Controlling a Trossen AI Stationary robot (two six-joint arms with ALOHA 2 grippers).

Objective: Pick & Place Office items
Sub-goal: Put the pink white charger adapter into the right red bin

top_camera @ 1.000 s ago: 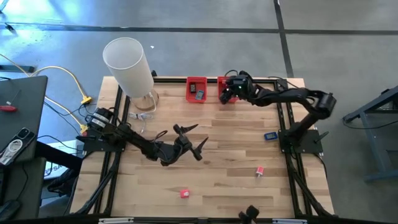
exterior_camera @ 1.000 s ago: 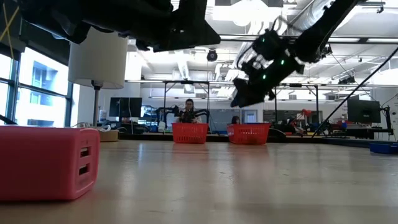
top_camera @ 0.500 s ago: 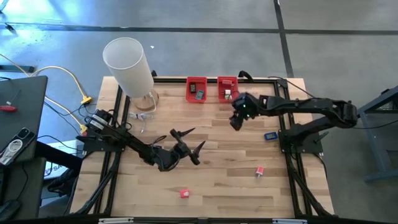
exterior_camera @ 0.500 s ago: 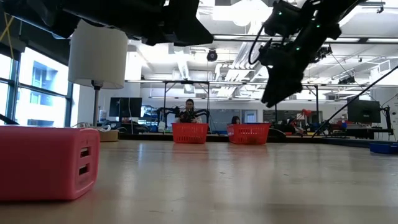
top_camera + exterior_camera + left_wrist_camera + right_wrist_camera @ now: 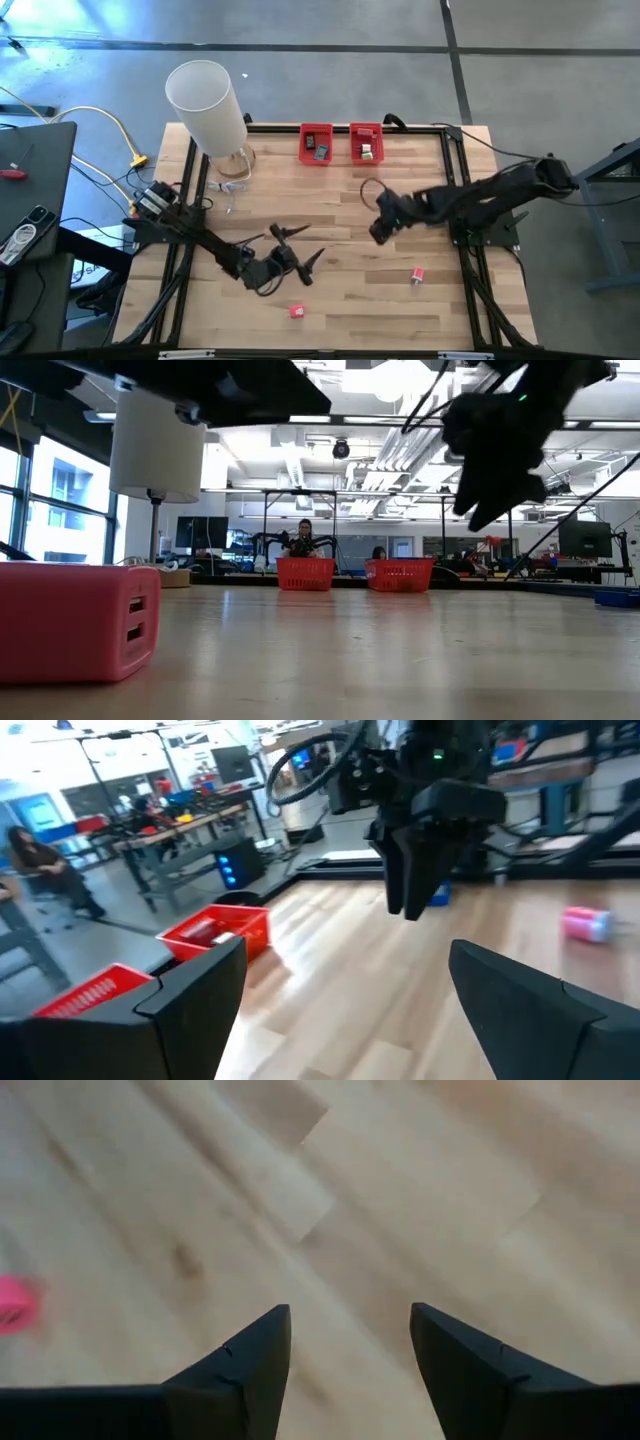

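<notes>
A red blocky piece (image 5: 297, 311) lies near the table's front edge and looms large in the low view (image 5: 80, 620). A pink-red piece (image 5: 417, 274) lies at the near right, also seen in the left wrist view (image 5: 585, 923). A blue piece (image 5: 440, 895) shows behind my right gripper. My left gripper (image 5: 297, 243) hovers open and level over the table's middle left. My right gripper (image 5: 378, 235) hangs open over bare wood at the table's middle, tilted downward, nothing between its fingers (image 5: 255, 1355). A pink piece (image 5: 15, 1302) shows at that view's edge.
Two red bins (image 5: 316, 143) (image 5: 366, 142) stand at the far edge, each with small pieces inside. A tall white cylinder (image 5: 205, 105) stands at the far left corner. Black frame rails (image 5: 468, 290) run along the table's sides. Bare wood lies between the two grippers.
My right gripper has swung from above the right red bin toward the table's near edge to its middle, tipping and rolling as it went. My left gripper has drifted toward the near edge. Neither gap has changed. The pieces on the table have stayed put.
</notes>
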